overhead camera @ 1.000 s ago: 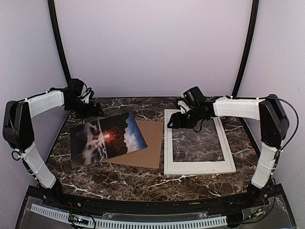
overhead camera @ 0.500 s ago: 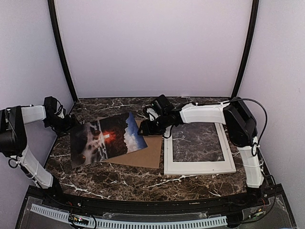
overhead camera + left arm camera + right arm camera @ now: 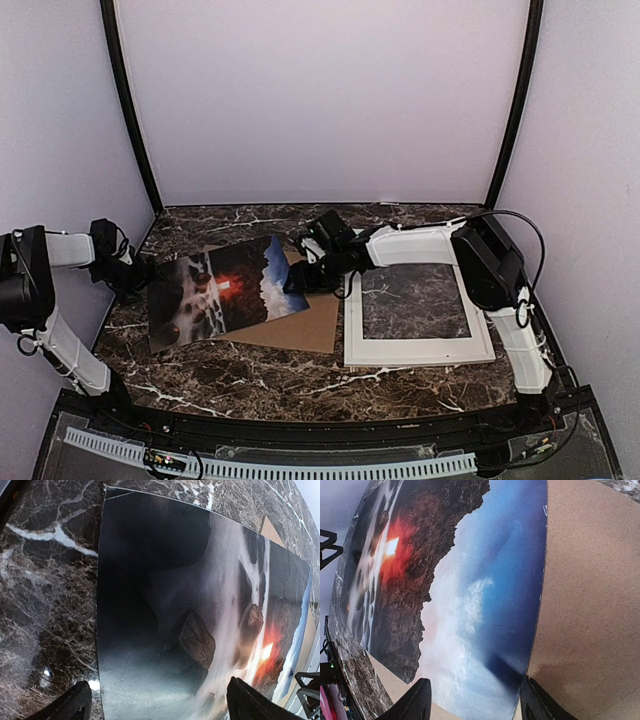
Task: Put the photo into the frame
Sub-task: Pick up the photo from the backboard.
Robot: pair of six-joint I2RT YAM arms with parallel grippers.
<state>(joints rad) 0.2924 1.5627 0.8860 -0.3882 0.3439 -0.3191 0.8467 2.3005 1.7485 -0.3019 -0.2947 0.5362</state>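
Note:
The photo [image 3: 225,290], red sun over dark rocks and blue sky, lies at centre-left, partly on a brown backing board [image 3: 305,315]. The white-bordered frame [image 3: 415,348] lies flat to its right. My left gripper [image 3: 137,272] is open at the photo's left edge; in the left wrist view its fingertips [image 3: 70,705] straddle the photo's dark end [image 3: 165,630]. My right gripper [image 3: 297,278] is open at the photo's right edge; in the right wrist view its fingers [image 3: 417,702] straddle the blue end [image 3: 485,605], over the board [image 3: 590,600].
The marble table [image 3: 260,375] is walled by pale panels at back and sides. Two black poles [image 3: 130,110] rise at the back corners. The right arm reaches across the frame's top left corner.
My right gripper moved left from the frame to the photo's right edge. My left gripper came down and forward from the back left to the photo's left edge.

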